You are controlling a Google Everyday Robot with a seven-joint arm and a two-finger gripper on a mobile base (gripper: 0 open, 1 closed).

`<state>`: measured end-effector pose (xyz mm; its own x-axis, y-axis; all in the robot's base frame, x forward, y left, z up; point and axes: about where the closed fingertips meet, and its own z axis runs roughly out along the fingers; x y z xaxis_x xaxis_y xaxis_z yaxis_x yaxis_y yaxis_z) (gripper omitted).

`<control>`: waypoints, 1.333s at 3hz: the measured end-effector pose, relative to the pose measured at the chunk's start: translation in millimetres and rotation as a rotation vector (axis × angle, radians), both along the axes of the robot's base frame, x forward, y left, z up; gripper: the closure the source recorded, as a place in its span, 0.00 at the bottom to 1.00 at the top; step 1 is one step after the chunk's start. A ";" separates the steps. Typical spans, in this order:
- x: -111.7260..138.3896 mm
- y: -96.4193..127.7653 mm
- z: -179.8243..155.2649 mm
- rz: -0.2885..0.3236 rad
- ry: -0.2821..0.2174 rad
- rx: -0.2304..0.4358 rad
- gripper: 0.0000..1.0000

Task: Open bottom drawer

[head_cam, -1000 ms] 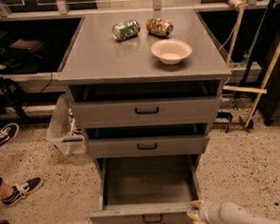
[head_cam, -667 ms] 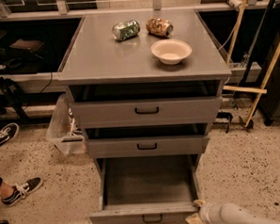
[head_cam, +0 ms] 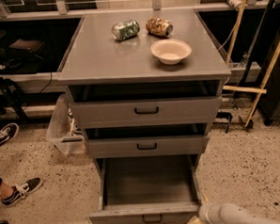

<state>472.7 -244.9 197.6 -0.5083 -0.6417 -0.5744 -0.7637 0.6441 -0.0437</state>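
Note:
The bottom drawer (head_cam: 145,210) of the grey metal cabinet is pulled far out toward me. Its shallow grey tray (head_cam: 148,181) lies open and holds nothing. Its small black bar handle (head_cam: 152,219) shows at the lower frame edge. My gripper (head_cam: 194,222) is at the bottom edge of the view, right at the drawer front's right corner, with the pale arm (head_cam: 230,216) running off to the lower right. The middle drawer (head_cam: 146,145) and top drawer (head_cam: 146,110) are each out a small way.
On the cabinet top (head_cam: 99,54) stand a green can (head_cam: 125,30), a brown can (head_cam: 159,26) and a pale bowl (head_cam: 170,51). A person's sneakered feet (head_cam: 19,191) are at the left. A plastic bag (head_cam: 61,127) lies beside the cabinet. Wooden poles (head_cam: 265,74) lean at the right.
My gripper and arm have slipped a little lower and to the right at the drawer's right corner. The bottom drawer stays pulled out as before.

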 end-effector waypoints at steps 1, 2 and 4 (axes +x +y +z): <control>-3.7 2.8 13.8 0.006 0.027 -0.040 0.00; 14.1 -12.2 67.1 -0.100 0.040 -0.108 0.00; 56.3 -43.9 224.3 -0.269 -0.198 -0.243 0.00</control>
